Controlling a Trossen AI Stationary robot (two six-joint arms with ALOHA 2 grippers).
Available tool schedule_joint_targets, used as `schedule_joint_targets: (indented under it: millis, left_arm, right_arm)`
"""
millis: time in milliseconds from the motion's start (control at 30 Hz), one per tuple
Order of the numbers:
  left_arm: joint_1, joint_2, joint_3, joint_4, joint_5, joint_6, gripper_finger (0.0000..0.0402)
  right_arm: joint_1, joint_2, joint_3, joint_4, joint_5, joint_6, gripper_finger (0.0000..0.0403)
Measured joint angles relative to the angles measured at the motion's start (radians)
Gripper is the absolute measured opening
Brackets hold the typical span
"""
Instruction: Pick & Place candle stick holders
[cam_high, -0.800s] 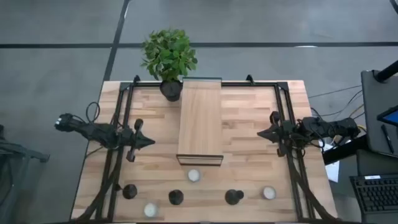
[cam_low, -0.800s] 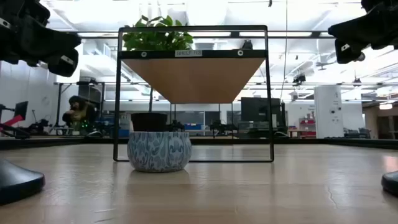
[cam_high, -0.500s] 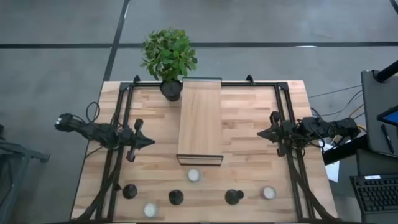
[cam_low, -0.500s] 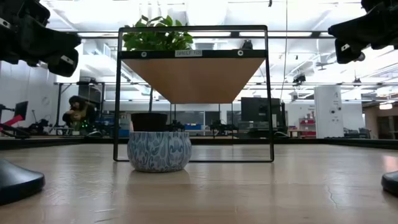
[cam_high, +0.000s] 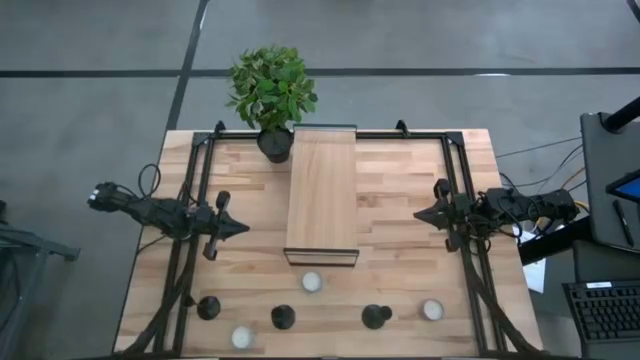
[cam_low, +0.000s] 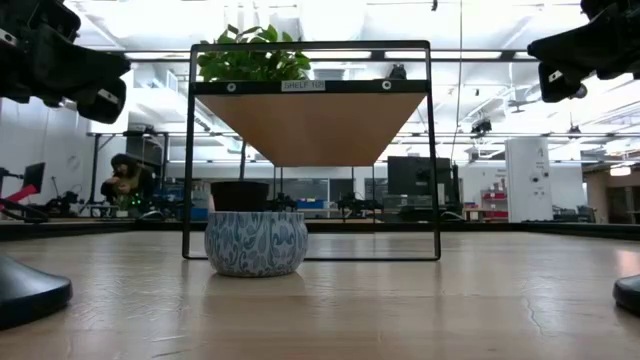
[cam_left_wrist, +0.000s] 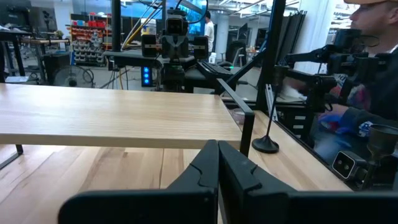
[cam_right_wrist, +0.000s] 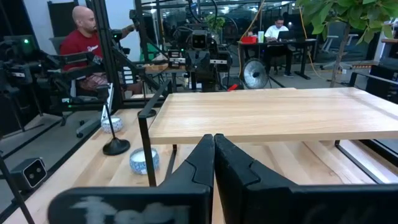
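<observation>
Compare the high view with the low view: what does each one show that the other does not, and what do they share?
Only the high view shows all three black candle stick holders near the table's front edge, two more tealights, and both arms whole, the left gripper and right gripper shut beside the shelf.

Only the low view shows the room behind and the blue pattern on the near tealight.

Both show the wooden shelf, the green plant and the tealight in front of the shelf.

wooden shelf (cam_high: 322, 193), potted plant (cam_high: 272, 90), tealights (cam_high: 311, 282)
</observation>
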Motion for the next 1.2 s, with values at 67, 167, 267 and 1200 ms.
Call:
schedule_joint_targets:
  millis: [67, 167, 267, 1200]
  left_arm:
    - [0.0, 0.0, 0.0, 0.0, 0.0, 0.0, 0.0]
    - [0.0, 0.0, 0.0, 0.0, 0.0, 0.0, 0.0]
    - [0.0, 0.0, 0.0, 0.0, 0.0, 0.0, 0.0]
    - [0.0, 0.0, 0.0, 0.0, 0.0, 0.0, 0.0]
  right_arm:
    - [0.0, 0.0, 0.0, 0.0, 0.0, 0.0, 0.0008]
    - [0.0, 0.0, 0.0, 0.0, 0.0, 0.0, 0.0008]
    - [0.0, 0.0, 0.0, 0.0, 0.0, 0.0, 0.0008]
    - [0.0, 0.0, 0.0, 0.133, 0.002, 0.043, 0.0008]
